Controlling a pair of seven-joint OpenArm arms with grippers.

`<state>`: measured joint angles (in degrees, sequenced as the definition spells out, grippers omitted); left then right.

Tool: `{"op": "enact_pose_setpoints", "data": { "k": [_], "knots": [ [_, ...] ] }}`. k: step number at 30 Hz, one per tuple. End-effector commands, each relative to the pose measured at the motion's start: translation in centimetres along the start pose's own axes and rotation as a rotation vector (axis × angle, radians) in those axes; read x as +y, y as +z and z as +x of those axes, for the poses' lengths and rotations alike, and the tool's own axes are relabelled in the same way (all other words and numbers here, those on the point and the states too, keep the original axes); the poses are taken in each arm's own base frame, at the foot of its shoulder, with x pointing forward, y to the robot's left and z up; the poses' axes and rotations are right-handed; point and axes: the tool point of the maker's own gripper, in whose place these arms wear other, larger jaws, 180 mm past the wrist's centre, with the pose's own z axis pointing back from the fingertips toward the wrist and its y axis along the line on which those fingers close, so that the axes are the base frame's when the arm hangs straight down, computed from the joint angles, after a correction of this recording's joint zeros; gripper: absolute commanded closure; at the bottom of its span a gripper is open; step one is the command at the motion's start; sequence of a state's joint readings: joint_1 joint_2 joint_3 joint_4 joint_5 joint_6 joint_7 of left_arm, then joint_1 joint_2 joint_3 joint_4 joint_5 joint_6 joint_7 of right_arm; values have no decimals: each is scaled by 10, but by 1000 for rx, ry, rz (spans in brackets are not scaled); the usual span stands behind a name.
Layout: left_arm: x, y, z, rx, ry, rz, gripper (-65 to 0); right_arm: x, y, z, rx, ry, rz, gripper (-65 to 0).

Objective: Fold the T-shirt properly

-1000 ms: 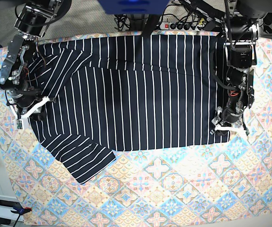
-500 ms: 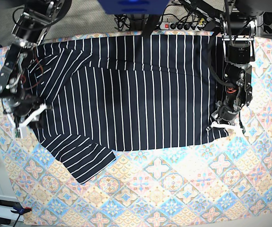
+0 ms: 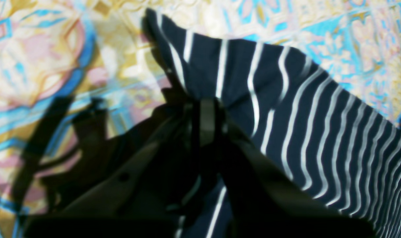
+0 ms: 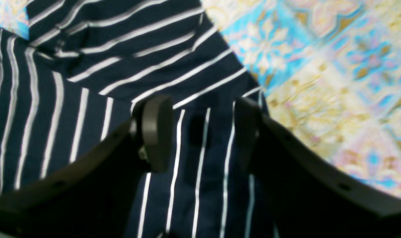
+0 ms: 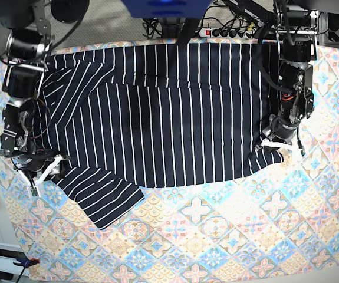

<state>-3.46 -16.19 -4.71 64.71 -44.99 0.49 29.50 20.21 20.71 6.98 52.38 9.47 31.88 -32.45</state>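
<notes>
With my left gripper [image 5: 277, 145] pinching the hem corner of the soft navy white-pinstriped T-shirt [image 5: 169, 118] spread on the pastel tile-patterned tabletop [image 5: 228, 236], and my right gripper [image 4: 200, 132] spread over the sleeve (not yet gripping), I should clamp there before lifting evenly.

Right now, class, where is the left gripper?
In the base view, the left gripper is at the right, shut on the dark pinstriped cloth T-shirt's near corner.
</notes>
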Motion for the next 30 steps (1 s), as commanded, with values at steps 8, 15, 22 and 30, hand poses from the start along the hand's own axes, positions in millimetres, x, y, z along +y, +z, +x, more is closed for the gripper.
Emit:
{"op": "enact_pose_setpoints", "data": {
  "k": [8,15,22,30],
  "knots": [
    [-9,9,19,-59,-27,-34,0,-25,-16,16,-71,-32,-4,-292],
    [-6,10,13,-49,-26,-28,0,-25,-25,1,-69,-75,2,-293],
    [1,12,18,-64,-7,-15,0,-27,-25,1,-119,-94,-5,-293],
    [4,14,20,-71,1,-9,0,-24,-29,-22,-68,-122,0,-293]
  ]
}}
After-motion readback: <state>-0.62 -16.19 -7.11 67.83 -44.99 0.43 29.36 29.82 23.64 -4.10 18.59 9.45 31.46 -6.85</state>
